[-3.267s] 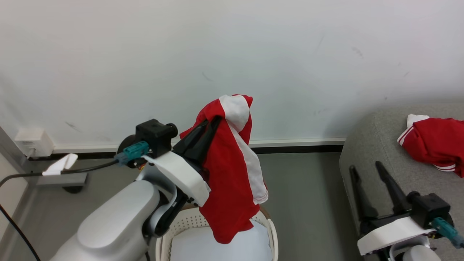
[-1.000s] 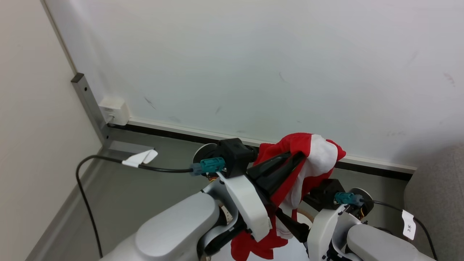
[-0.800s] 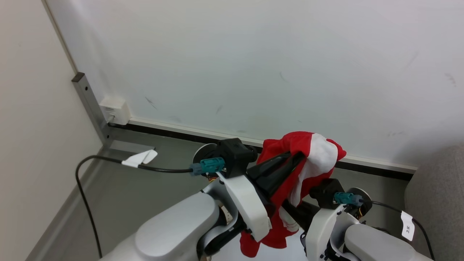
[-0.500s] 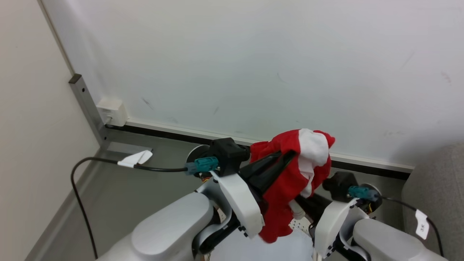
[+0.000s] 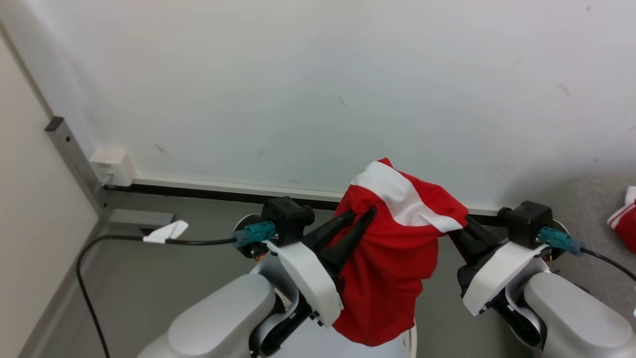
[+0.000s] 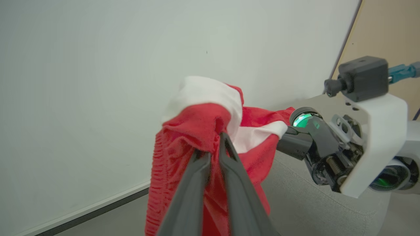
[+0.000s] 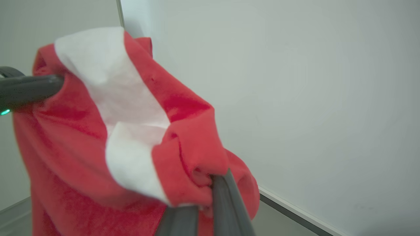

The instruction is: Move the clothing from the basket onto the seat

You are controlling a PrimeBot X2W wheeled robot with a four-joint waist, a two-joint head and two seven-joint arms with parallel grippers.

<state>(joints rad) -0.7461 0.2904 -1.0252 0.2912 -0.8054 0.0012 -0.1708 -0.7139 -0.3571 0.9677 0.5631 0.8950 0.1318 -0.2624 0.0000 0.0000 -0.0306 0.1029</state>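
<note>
The clothing [image 5: 392, 248], red with a white band, hangs spread between my two grippers above the floor. My left gripper [image 5: 362, 215] is shut on its left fold, and the left wrist view shows the fingers pinching red fabric [image 6: 200, 131]. My right gripper [image 5: 464, 228] is shut on the right fold, its tips buried in the cloth [image 7: 183, 157]. A sliver of the basket's cream rim [image 5: 411, 342] peeks out below the hanging hem. The grey seat [image 5: 591, 209] lies at the right edge.
A second red garment with white stripes [image 5: 623, 219] lies on the seat at the far right. A white wall with a dark baseboard [image 5: 208, 191] runs behind. A black cable with a white tag [image 5: 164, 233] crosses the grey floor at the left.
My right gripper has shut on the clothing and drawn away to the right, stretching it out between both grippers. The camera has swung right, bringing the seat's second garment into view.
</note>
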